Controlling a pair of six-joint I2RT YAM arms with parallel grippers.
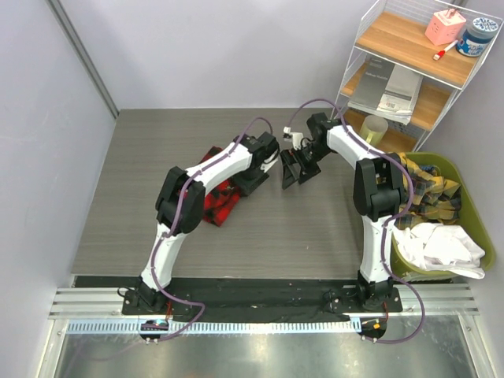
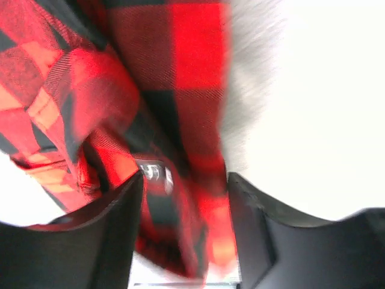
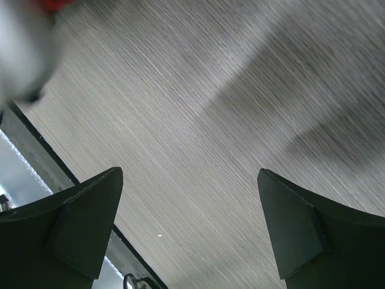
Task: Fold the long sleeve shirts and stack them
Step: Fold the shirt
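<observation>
L tool (image 2: 185,177) part-open astride red-black shirt (image 2: 180,60), R tool (image 3: 189,174) wide over grey woodgrain table (image 3: 210,90), pale walls (image 1: 220,47)

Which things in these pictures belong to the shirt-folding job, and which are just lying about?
Job in hand:
red check shirt
left gripper
right gripper
basket of clothes, probably waiting their turn

Lying about:
shelf
pink box
jar
papers
yellowish roll
</observation>
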